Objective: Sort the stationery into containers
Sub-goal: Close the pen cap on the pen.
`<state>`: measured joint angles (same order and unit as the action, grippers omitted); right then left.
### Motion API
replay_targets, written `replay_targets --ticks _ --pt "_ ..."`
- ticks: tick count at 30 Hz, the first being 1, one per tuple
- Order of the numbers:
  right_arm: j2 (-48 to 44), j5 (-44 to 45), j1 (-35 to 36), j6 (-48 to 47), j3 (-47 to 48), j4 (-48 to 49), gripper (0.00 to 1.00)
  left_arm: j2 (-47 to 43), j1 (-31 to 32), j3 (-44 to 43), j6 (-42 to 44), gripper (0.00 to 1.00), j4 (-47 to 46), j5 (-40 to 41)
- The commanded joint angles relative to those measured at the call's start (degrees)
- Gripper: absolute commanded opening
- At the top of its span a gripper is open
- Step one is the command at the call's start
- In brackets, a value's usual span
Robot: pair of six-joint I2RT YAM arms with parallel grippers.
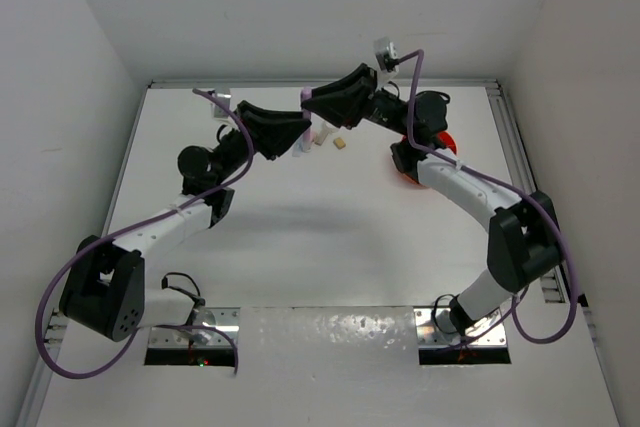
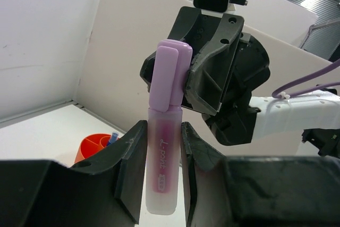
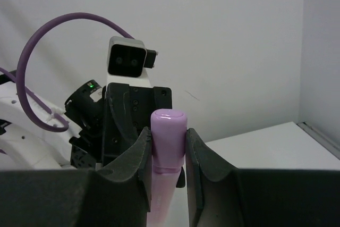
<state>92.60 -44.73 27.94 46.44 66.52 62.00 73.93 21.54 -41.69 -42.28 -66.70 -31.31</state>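
The marker [image 1: 307, 95] is held in the air between the two arms, over the far middle of the table [image 1: 330, 237].

Top external view: the left gripper [image 1: 301, 129] and the right gripper [image 1: 314, 103] meet tip to tip around the marker. A tan block [image 1: 341, 143] and some pale pieces [image 1: 324, 134] lie on the table close by. The orange tub [image 1: 446, 141] stands to the right and is largely hidden by the right arm. Its contents cannot be told here.

Left wrist view: the left gripper's jaws stand narrow and clamp the translucent pink barrel [image 2: 161, 158]. The right gripper grips the lilac cap [image 2: 170, 73] above it. This two-ended hold suggests a transfer to the arm nearer the tub, or work on the cap. Which of these applies cannot be told. The tub shows at lower left, with a blue piece [image 2: 112, 139] standing in one compartment.

Right wrist view: the right gripper's jaws pinch the cap from both sides. The left gripper sits directly behind.
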Motion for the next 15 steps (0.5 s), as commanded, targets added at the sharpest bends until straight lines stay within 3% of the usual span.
replay_targets --ticks 1,5,15 --pt "-1.54 -7.92 1.50 -3.98 -3.50 -7.76 0.00 -2.21 -1.15 -3.40 0.53 0.00 -28.05 11.00" --pt "-3.91 -8.44 1.85 -9.16 -4.20 -16.36 0.00 -2.91 -1.94 -2.43 1.41 0.00 -29.54 11.27" --pt "-3.30 -8.18 4.31 -11.37 -7.28 -19.64 0.00 -3.97 -1.59 -1.11 2.82 0.00 -29.63 10.40"
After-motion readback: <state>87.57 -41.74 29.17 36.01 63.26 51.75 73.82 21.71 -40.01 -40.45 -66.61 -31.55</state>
